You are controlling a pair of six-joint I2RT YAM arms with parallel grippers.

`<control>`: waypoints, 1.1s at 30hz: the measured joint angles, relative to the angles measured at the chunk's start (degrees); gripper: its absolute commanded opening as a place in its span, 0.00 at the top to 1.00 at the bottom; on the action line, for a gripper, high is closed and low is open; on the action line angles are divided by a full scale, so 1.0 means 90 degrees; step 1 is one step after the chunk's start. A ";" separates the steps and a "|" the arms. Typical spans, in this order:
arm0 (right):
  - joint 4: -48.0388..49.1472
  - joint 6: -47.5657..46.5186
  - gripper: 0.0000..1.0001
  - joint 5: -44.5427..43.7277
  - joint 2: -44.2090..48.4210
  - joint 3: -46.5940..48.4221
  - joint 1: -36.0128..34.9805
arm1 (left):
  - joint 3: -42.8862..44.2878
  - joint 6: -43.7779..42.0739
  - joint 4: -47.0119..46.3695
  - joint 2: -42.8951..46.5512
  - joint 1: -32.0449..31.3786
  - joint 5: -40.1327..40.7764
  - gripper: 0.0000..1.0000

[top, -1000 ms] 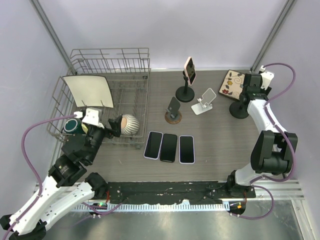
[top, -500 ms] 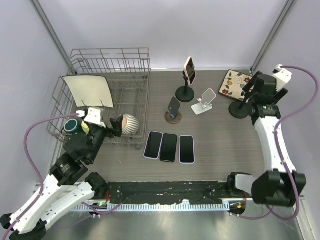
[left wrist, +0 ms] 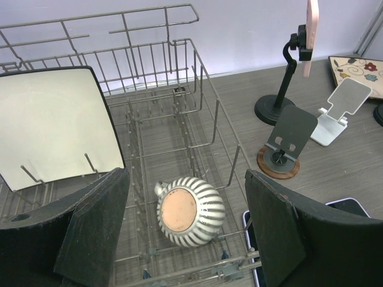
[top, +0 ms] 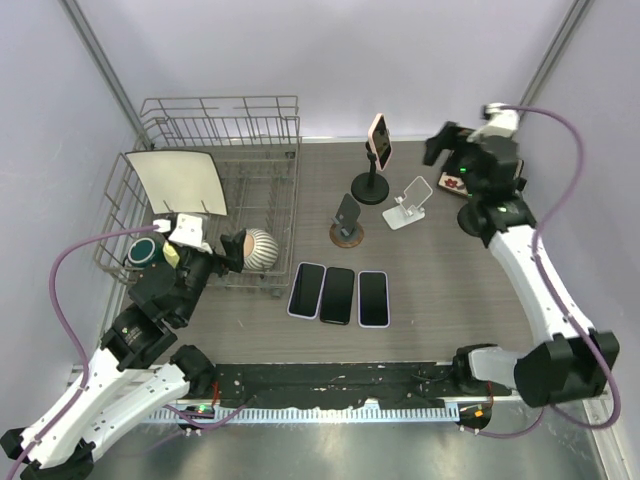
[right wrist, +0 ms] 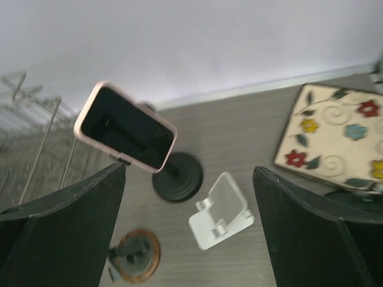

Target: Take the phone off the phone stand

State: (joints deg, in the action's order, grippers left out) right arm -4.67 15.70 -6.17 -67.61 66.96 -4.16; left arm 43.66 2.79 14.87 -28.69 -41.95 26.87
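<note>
A pink-cased phone (top: 379, 140) sits clamped on a tall black stand (top: 371, 187) at the back of the table. It also shows in the right wrist view (right wrist: 125, 127) and the left wrist view (left wrist: 312, 30). My right gripper (top: 443, 147) is open and empty, raised to the right of the phone. My left gripper (top: 222, 254) is open and empty over the wire rack (top: 155, 205), above a striped cup (left wrist: 190, 211).
A white folding stand (top: 410, 203) and a small dark stand on a wooden base (top: 347, 222) stand near the phone. Three phones (top: 339, 295) lie flat mid-table. A floral tile (top: 462, 166) rests on another black stand (top: 478, 219). A white plate (top: 177, 180) stands in the rack.
My right arm has swung up and left from the back right corner towards the phone on its stand. The left arm has not moved.
</note>
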 measured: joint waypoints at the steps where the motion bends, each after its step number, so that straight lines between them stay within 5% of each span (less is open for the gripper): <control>1: 0.0024 -0.0075 0.07 0.0017 -0.0223 0.0024 -0.0299 | 0.0000 0.0000 0.0000 0.0000 0.0002 -0.0002 0.18; 17: 0.0318 -0.1273 0.07 -0.2324 -0.3007 0.2237 -0.2987 | 0.0000 -0.0002 0.0000 -0.0085 0.0051 -0.0017 0.18; 33: 0.0396 -0.2040 0.28 -0.4881 -0.5304 0.3793 -0.3237 | -0.0002 -0.0002 0.0000 -0.0121 0.0083 -0.0102 0.18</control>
State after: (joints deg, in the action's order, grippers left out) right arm -1.10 -2.66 -50.11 -115.35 101.10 -33.30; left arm 43.64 2.76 14.87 -29.78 -41.21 25.96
